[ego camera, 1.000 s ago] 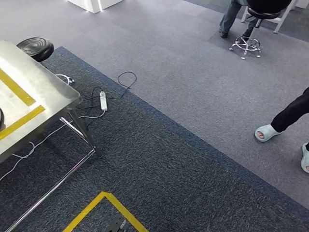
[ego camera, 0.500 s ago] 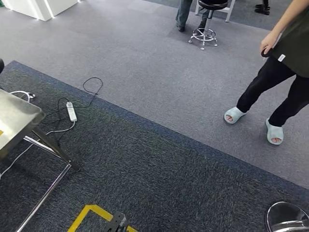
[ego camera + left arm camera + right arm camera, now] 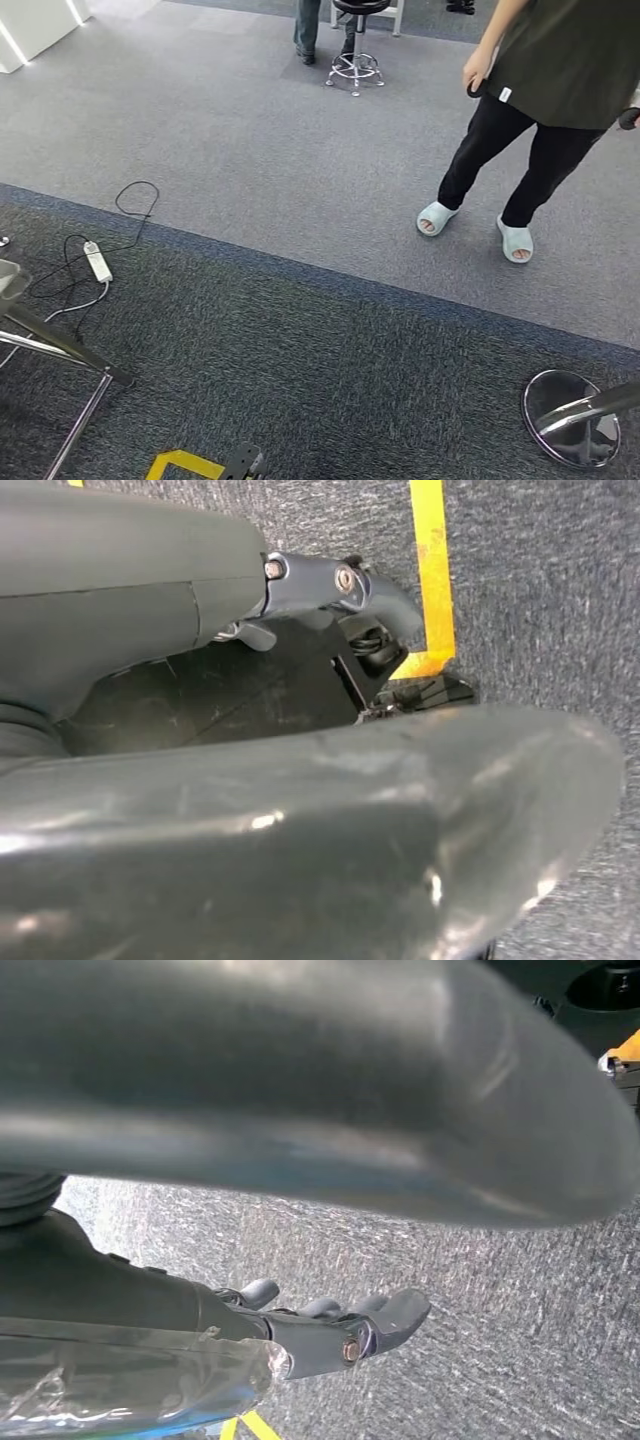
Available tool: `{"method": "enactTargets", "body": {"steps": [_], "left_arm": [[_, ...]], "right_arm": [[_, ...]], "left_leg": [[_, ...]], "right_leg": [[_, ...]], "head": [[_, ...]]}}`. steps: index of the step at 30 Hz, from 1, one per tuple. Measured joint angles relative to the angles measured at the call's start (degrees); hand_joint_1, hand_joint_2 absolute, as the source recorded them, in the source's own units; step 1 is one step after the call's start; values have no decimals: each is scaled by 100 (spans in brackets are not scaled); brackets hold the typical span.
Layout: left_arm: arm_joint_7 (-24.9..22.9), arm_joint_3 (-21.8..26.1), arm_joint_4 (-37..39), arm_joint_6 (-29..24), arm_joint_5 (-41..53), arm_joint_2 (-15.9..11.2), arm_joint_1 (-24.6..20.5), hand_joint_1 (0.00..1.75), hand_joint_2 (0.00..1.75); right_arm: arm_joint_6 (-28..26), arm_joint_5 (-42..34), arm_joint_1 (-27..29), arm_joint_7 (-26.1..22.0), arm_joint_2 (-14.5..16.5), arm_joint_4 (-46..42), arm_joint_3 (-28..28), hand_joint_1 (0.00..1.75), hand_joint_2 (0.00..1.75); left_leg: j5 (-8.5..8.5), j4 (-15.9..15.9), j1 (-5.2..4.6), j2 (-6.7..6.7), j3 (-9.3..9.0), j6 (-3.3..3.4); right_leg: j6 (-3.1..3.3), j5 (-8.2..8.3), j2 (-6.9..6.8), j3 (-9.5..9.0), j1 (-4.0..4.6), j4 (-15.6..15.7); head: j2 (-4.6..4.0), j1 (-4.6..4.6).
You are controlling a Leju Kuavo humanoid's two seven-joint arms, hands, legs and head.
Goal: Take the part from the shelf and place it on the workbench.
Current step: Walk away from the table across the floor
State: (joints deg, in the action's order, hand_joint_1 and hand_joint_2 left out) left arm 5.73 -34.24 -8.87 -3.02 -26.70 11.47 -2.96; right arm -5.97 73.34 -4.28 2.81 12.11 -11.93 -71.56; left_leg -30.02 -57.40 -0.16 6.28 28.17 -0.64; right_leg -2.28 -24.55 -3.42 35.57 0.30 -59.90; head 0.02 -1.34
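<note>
A: Far left, what's there?
B: A tabletop (image 3: 9, 280) corner on steel legs, a power strip (image 3: 97, 261) with cables beside it on the carpet (image 3: 302, 340). Centre, yellow tape (image 3: 177, 463). Right, a person (image 3: 543, 110) in slippers, and a chrome stool base (image 3: 571, 418).
A: The part? The shelf?
B: I can't place either, so weight, stiffness and where to take hold of it can't be judged.
A: Hands?
B: Left hand (image 3: 340, 590) hangs over the floor, fingers curled, nothing visible in them. Right hand (image 3: 340, 1325) hangs too, fingers fairly straight, holding nothing.
</note>
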Motion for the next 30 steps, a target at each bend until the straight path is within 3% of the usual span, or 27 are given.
{"method": "enactTargets", "body": {"steps": [1,3,4,6,7,8,9,10,12,14,15,16,17,19,21,23,24,25,27,29,30], "left_arm": [[0,-1,-1,0,2,1,-4,0,0],[1,-2,-2,0,5,1,-8,0,0],[1,-3,-2,-1,5,0,-7,0,0],[16,-3,-2,-3,1,-5,-19,0,0],[24,-3,-2,-3,-1,-6,-36,0,0],[32,-3,-2,-3,-1,-7,-54,0,0],[31,-3,-2,-5,-1,-7,-67,0,0],[26,-3,-2,-9,-1,-6,-68,0,0],[10,-3,-2,-21,-1,-5,-53,0,0],[1,-4,-1,-27,0,-1,-40,0,0],[1,-5,-1,-32,2,1,-41,0,0],[0,-6,-2,-41,5,2,-44,0,0],[1,-7,-2,-51,9,3,-47,0,0],[3,-11,-2,-64,14,5,-36,0,0],[5,-15,-2,-66,16,2,-13,0,0],[4,-23,-2,-65,21,-5,-3,0,0],[4,-32,-2,-65,24,-7,-3,0,0],[4,-43,-2,-65,25,-6,-4,0,0],[4,-58,-2,-67,25,-7,-3,0,0],[4,-68,-1,-74,23,-13,-1,0,0],[4,-75,-1,-83,23,-15,-2,0,0]], "right_arm": [[2,15,4,20,0,0,9,0,0],[7,23,14,51,1,1,17,0,0],[8,22,9,59,2,2,18,0,0],[10,20,-4,62,2,2,19,0,0],[10,20,-10,62,1,2,20,0,0],[11,19,-11,63,1,2,20,0,0],[11,18,-8,63,1,2,20,0,0],[11,16,-5,63,1,3,19,0,0],[10,7,-5,56,1,4,18,0,0],[9,-2,-13,47,-1,4,18,0,0],[7,-4,-9,45,-1,4,18,0,0],[5,-5,5,45,-1,5,18,0,0],[2,-8,23,45,-1,6,18,0,0],[-3,-20,30,49,-1,9,18,0,0],[-6,-35,-3,51,-1,11,18,0,0],[-10,-48,-22,56,-1,13,18,0,0],[-12,-52,-17,61,-1,13,17,0,0],[-14,-54,-8,68,-1,13,17,0,0],[-15,-55,-3,79,-1,14,16,0,0],[-8,-54,-22,81,0,15,16,0,0],[-3,-54,-29,81,0,15,16,0,0]], "left_leg": [[-6,20,4,42,-18,-31],[-106,-82,20,-111,12,-91],[-240,-302,27,-263,113,-110],[-579,-1033,32,-523,486,-121],[-681,-1363,32,-561,669,-124],[-674,-1537,33,-577,781,-127],[-550,-1501,38,-587,794,-128],[-335,-1268,47,-614,709,-128],[84,-562,99,-906,429,-136],[194,-144,143,-1209,285,-114],[167,-94,142,-1247,279,-80],[166,-79,137,-1183,278,-35],[179,-66,131,-1109,270,8],[196,-43,124,-934,240,91],[181,-41,86,-730,219,141],[158,-41,59,-523,200,157],[143,-42,54,-435,186,155],[124,-42,53,-357,164,146],[72,-42,40,-225,108,102],[21,-39,13,-119,56,40],[9,-28,2,-74,39,10]], "right_leg": [[39,9,73,4,2,17],[107,36,211,-7,-20,73],[138,50,282,-20,-37,99],[177,54,428,-24,-47,110],[186,51,507,-27,-46,110],[189,49,594,-34,-47,110],[186,49,686,-43,-51,110],[177,51,784,-54,-59,108],[127,58,976,-40,-68,86],[50,81,1127,35,-74,59],[8,101,1195,73,-83,61],[-32,123,1261,108,-102,81],[-64,128,1219,132,-107,76],[-104,-18,896,279,-91,-181],[-126,-364,514,614,-80,-871],[-142,-571,401,897,-92,-1469],[-145,-529,381,897,-94,-1496],[-144,-399,352,777,-96,-1301],[-129,-97,150,335,-78,-564],[-73,23,-4,53,-49,-87],[-39,9,2,31,-31,-39]], "head": [[0,2],[0,17],[0,35],[0,65],[0,72],[0,75],[0,75],[0,75],[0,83],[0,93],[1,102],[1,103],[1,105],[0,65],[0,31],[0,32],[0,30],[0,30],[0,27],[0,41],[0,48]]}}
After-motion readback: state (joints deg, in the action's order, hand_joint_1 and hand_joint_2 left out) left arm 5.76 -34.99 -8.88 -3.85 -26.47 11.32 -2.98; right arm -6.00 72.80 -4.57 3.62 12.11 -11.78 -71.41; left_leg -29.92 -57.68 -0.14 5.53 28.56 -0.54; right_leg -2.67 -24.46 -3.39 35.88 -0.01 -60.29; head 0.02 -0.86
